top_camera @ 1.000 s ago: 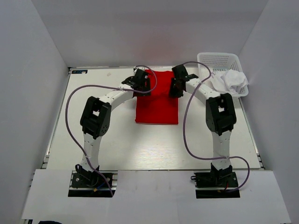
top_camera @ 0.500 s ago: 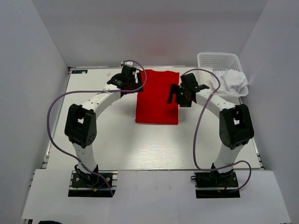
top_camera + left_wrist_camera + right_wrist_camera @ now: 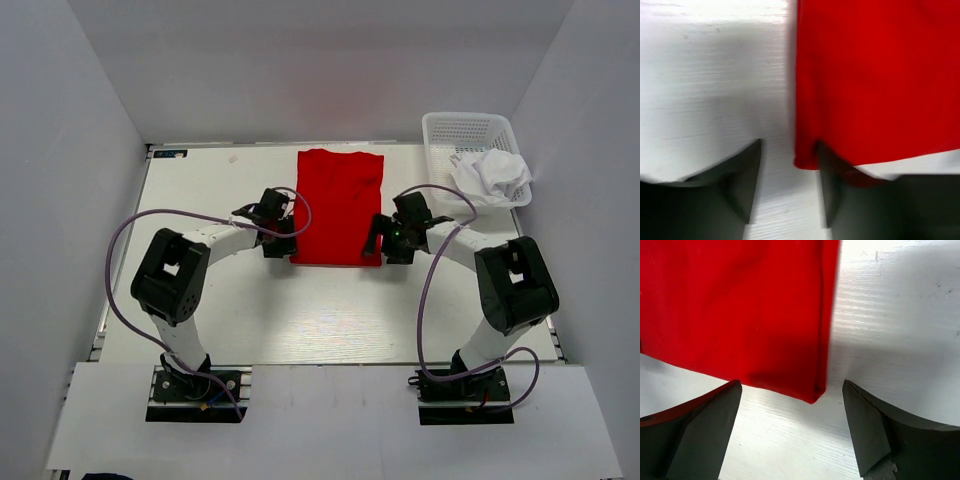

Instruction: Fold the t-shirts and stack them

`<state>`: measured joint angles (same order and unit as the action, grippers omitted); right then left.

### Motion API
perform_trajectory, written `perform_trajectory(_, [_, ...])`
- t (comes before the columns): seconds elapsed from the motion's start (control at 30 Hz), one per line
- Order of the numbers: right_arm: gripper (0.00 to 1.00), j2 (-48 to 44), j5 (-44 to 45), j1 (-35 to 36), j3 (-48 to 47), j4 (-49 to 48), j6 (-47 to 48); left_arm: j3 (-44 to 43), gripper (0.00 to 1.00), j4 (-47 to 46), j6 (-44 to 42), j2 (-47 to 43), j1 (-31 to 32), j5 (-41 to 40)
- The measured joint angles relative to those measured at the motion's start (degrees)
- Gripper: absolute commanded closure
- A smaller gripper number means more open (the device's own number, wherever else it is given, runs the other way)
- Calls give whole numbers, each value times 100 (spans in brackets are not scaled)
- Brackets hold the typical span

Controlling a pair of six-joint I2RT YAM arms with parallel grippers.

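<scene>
Both jaws drew back — one red t-shirt [image 3: 338,205], one white t-shirt [image 3: 492,172].

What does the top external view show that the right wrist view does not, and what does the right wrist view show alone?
Only the top view: the whole red t-shirt lying flat, the white t-shirt crumpled in the basket, and the left hand at the red t-shirt's near left corner. Only the right wrist view: the folded edge at its near right corner, close up. Both: the red t-shirt, the table and the open right hand.
</scene>
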<state>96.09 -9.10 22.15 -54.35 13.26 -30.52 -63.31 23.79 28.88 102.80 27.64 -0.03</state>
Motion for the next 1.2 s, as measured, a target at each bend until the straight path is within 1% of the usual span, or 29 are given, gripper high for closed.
perform_trajectory(0.03, [19,2,-24,0,26,-79,-22,24,61,-96,-7,7,17,72])
perform_trajectory(0.07, [26,7,-39,0,42,-127,-39,39,62,-133,52,7,31,109])
perform_trajectory(0.1, [29,22,-42,0,44,-136,-59,57,62,-155,55,7,48,155])
perform_trajectory(0.13, [34,63,-42,0,42,-149,-72,85,64,-192,57,7,70,223])
perform_trajectory(0.17, [40,83,-57,0,44,-173,-94,116,69,-208,72,7,92,271])
perform_trajectory(0.2, [51,92,-52,0,50,-188,-105,162,72,-221,114,9,114,321])
perform_trajectory(0.27, [62,105,-68,0,94,-192,-155,234,79,-291,149,7,157,400])
perform_trajectory(0.3, [73,111,-74,0,127,-192,-181,258,91,-337,184,4,175,422])
perform_trajectory(0.33, [80,114,-74,0,157,-205,-190,273,100,-369,232,4,179,442])
perform_trajectory(0.43, [100,114,-83,0,254,-232,-221,289,100,-407,249,4,188,525])
perform_trajectory(0.57, [100,28,-133,4,293,-177,-170,299,100,-258,254,-46,238,555])
perform_trajectory(0.63, [100,-201,-155,11,391,-9,-72,411,100,-114,256,-188,299,562])
perform_trajectory(0.73, [100,-839,-223,28,584,457,151,776,100,304,236,-761,420,675])
perform_trajectory(0.8, [100,-1360,-271,52,658,855,376,997,100,568,195,-1322,501,859])
perform_trajectory(0.97, [100,-2579,-485,118,748,1742,813,1043,100,1132,107,-2662,645,1456])
perform_trajectory(1.07, [100,-3178,-634,125,734,2090,955,970,100,1318,90,-2979,669,1749])
perform_trajectory(1.2, [100,-3475,-627,122,564,2216,1008,962,100,1344,87,-3206,684,1755])
